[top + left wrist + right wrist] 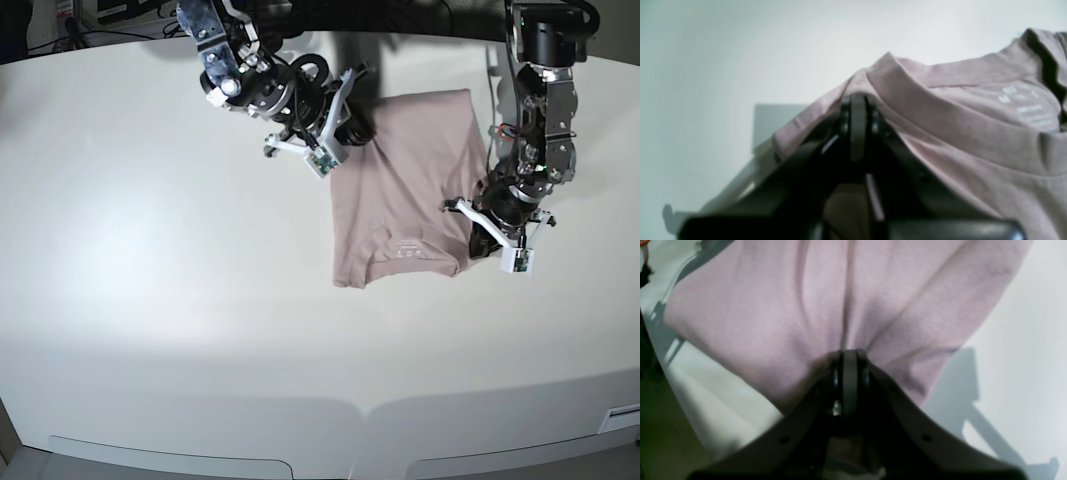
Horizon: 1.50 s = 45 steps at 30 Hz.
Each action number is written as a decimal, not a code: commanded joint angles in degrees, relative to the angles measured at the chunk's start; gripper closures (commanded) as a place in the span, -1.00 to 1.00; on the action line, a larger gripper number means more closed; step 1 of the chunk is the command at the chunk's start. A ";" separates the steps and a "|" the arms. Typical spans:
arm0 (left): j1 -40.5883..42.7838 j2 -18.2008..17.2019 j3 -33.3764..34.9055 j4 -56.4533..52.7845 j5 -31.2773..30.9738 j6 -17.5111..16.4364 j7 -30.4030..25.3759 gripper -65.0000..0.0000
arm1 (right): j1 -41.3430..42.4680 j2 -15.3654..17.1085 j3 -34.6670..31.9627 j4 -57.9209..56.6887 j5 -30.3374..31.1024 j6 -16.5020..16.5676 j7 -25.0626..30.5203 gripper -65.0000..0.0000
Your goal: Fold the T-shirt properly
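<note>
The dusty pink T-shirt (410, 190) lies on the white table (150, 260), right of centre, its neck end toward the front. In the left wrist view my left gripper (857, 100) is shut on a fold of the T-shirt (973, 133) beside the collar, with pale neck print (1027, 103) to the right. From the base camera, the left gripper (472, 238) is at the shirt's front right corner. My right gripper (849, 353) is shut on bunched T-shirt fabric (773, 306) that creases away from it. Overhead, the right gripper (352, 132) holds the far left corner.
Both arm bases stand at the table's back edge, with cables and dark equipment (110, 12) behind them. The table's curved front edge (360, 410) runs across the bottom of the base view. In the right wrist view, the table edge (670, 373) runs along the left.
</note>
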 commanded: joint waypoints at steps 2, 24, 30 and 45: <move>-1.18 -0.66 -0.22 1.31 0.85 1.14 3.17 1.00 | 0.20 -0.11 0.07 0.76 -0.48 0.00 -0.24 1.00; 19.28 -0.85 -15.26 34.40 -5.75 0.31 10.12 1.00 | -0.39 0.02 19.47 15.12 14.01 1.18 -8.57 1.00; 31.95 -0.85 -23.87 38.58 -11.80 -4.20 7.30 1.00 | -4.31 0.02 25.66 16.59 15.74 2.11 -10.86 1.00; 56.74 -0.83 -29.16 38.47 -16.76 -6.38 6.01 1.00 | -23.41 0.96 35.34 27.61 24.13 2.11 -23.91 1.00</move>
